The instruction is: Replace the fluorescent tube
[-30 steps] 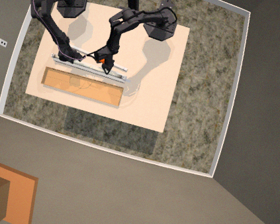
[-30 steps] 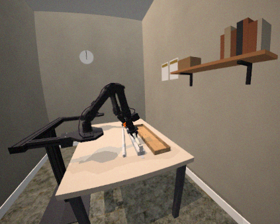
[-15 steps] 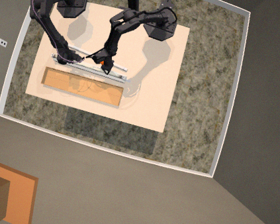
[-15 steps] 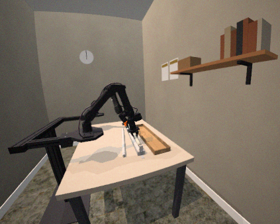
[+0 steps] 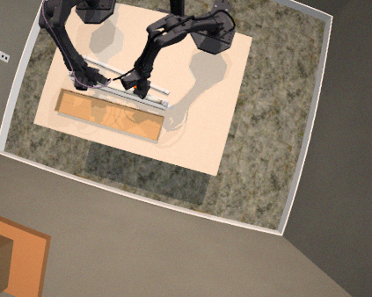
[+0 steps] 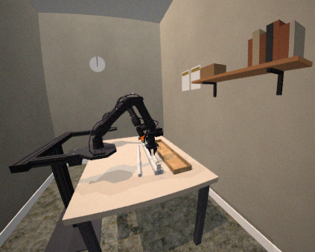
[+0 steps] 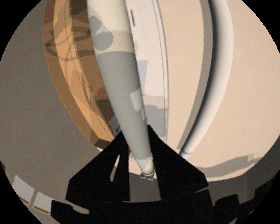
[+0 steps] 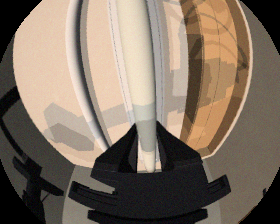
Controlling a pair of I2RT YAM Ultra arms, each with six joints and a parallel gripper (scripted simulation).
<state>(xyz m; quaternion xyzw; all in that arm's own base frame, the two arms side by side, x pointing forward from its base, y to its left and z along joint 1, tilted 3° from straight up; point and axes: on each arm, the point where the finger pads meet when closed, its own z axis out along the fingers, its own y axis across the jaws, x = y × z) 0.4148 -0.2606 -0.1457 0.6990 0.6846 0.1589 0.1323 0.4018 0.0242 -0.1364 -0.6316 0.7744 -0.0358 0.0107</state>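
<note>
Carrying the old tube (image 5: 155, 98) (image 6: 155, 159) (image 7: 118, 70) (image 8: 136, 50) between two hands. Left hand (image 5: 142, 94) (image 6: 153, 152) (image 7: 137, 130) and right hand (image 5: 104, 82) (image 8: 146, 124) both closed on it, well apart, presumably so it can neither swing nor drop an end.

Tube appears lifted off the fixture (image 5: 152, 105) (image 6: 158, 169) (image 7: 151, 65) (image 8: 158, 75), which lies beneath the hands. Exact gap can't be told.

Carton (image 5: 120, 119) (image 6: 183, 171) (image 7: 56, 60) (image 8: 195, 65) just beside, on the hands' far side from the arm bases, flat on the tabletop (image 5: 186, 145) (image 6: 120, 194) (image 7: 261, 90) (image 8: 41, 65); short sideways carry, by my reading. LED tube (image 5: 161, 90) (image 6: 139, 160) (image 7: 222, 60) (image 8: 76, 55) lies opposite, nearer the bases, waiting its turn.

Next: level, matched travel over the carton wall, then slow lowering. Brushing that wall at speed could break the glass or shift the loose carton.
</note>
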